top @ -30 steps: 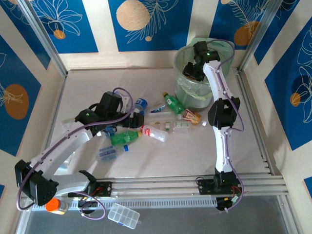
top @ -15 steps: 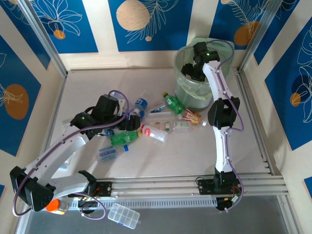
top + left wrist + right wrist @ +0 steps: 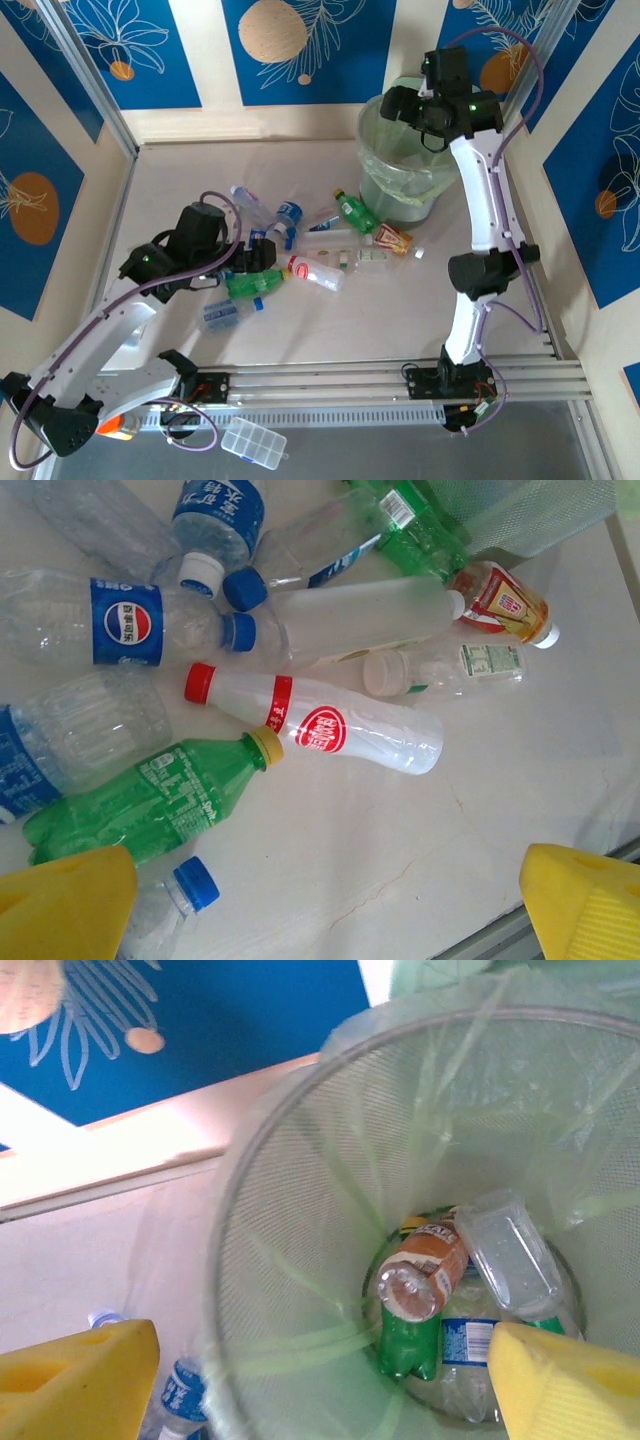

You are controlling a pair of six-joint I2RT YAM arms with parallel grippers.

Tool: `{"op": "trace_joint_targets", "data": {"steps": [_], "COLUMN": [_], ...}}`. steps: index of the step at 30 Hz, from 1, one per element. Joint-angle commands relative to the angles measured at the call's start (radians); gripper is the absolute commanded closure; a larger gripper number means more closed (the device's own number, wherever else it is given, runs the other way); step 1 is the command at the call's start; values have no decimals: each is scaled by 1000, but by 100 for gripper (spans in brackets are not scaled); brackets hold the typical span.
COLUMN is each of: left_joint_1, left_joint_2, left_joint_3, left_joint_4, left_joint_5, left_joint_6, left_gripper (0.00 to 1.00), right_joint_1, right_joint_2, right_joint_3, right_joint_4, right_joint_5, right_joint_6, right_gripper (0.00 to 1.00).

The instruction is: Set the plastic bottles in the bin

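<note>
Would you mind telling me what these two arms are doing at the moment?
They are clearing plastic bottles off the table into the bin. The right gripper hangs open and empty over the bin, where several bottles lie at the bottom. The left gripper, also open and empty, hovers over the bottles left on the table, above a green bottle and a white red-capped bottle.

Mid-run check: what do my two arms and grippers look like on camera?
Both the left arm and the right arm have slim white links, black joint housings and looping purple cables, with a small green light near each wrist. The left gripper and the right gripper have blocky, bright yellow fingers.
</note>
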Motion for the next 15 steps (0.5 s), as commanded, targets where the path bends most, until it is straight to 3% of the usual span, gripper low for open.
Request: {"op": "trace_joint_targets", "data": {"steps": [1, 8, 12, 15], "left_joint_1": [6, 9, 15, 33], "left_joint_2": [-33, -79, -101, -127], "left_joint_3": [-15, 1, -3, -42], "left_joint_4": [-48, -140, -232, -309], "left_joint_5": [-37, -158, -245, -288], "left_joint_6": [-53, -162, -326, -528], "left_gripper": [2, 2, 3, 4], "right_joint_1": [65, 250, 415, 505], "right_joint_2": [-80, -395, -561, -615], "right_joint_3": [-99, -515, -753, -861], "right_joint_4": [45, 341, 526, 551], "right_joint_5": [78, 69, 86, 130], "right_joint_6": [-52, -132, -226, -236], "right_gripper": [16, 22, 30, 31]}}
